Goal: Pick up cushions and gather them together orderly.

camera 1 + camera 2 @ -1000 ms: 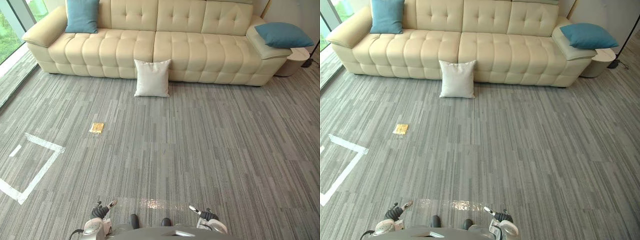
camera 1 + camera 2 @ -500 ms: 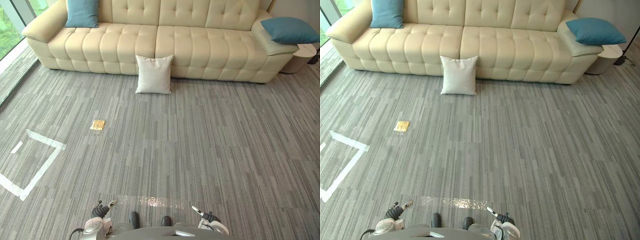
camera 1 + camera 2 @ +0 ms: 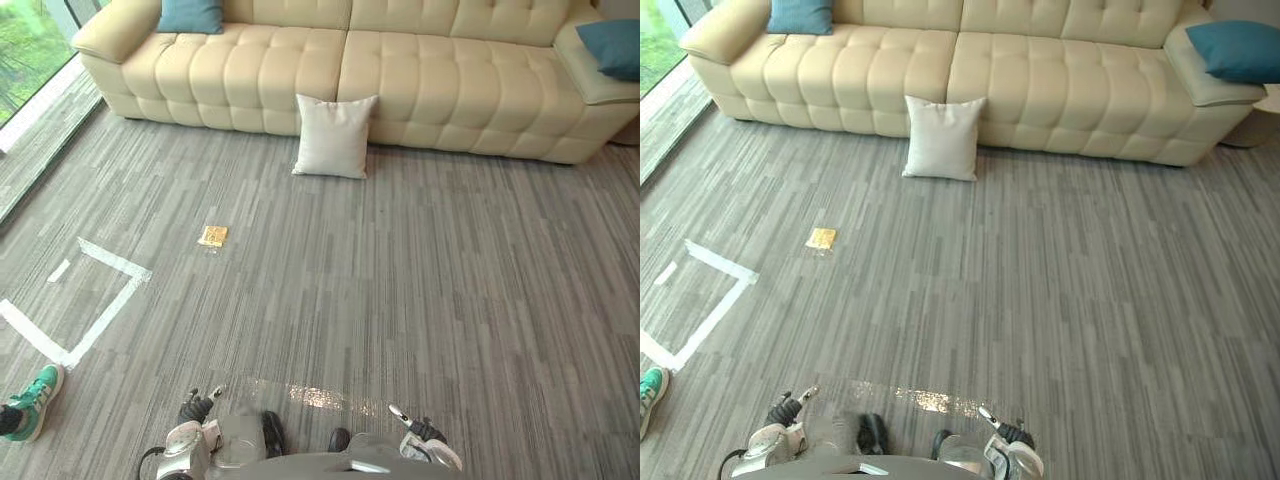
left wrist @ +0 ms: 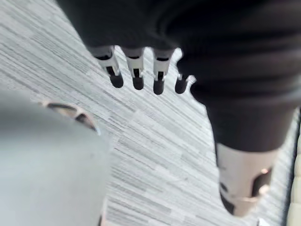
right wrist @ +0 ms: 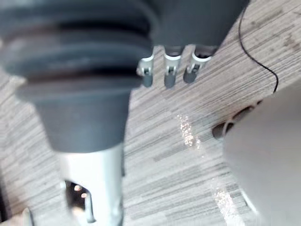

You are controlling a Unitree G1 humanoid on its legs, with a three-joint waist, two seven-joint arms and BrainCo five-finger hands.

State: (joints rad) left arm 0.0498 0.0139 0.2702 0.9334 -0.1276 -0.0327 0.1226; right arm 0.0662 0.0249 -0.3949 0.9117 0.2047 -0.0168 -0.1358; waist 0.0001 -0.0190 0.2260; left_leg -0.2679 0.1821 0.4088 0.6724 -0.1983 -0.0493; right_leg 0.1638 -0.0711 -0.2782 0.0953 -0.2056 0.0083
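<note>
A white cushion (image 3: 335,136) leans upright against the front of the cream sofa (image 3: 420,85) on the grey carpet. A teal cushion (image 3: 190,15) stands on the sofa's left seat, and another teal cushion (image 3: 1240,50) lies on its right armrest. My left hand (image 3: 197,408) and right hand (image 3: 415,430) hang low at the bottom edge, far from all cushions. In the left wrist view my left hand (image 4: 136,75) has straight fingers over bare carpet. In the right wrist view my right hand (image 5: 169,70) also holds nothing.
A small yellow item (image 3: 212,236) lies on the carpet left of centre. White tape lines (image 3: 100,300) mark a square on the left floor. A person's green shoe (image 3: 30,400) shows at the lower left. A window runs along the left.
The whole picture has shifted: the camera has turned left and moved nearer the sofa. A green shoe has come into view at the lower left. Both hands stay low.
</note>
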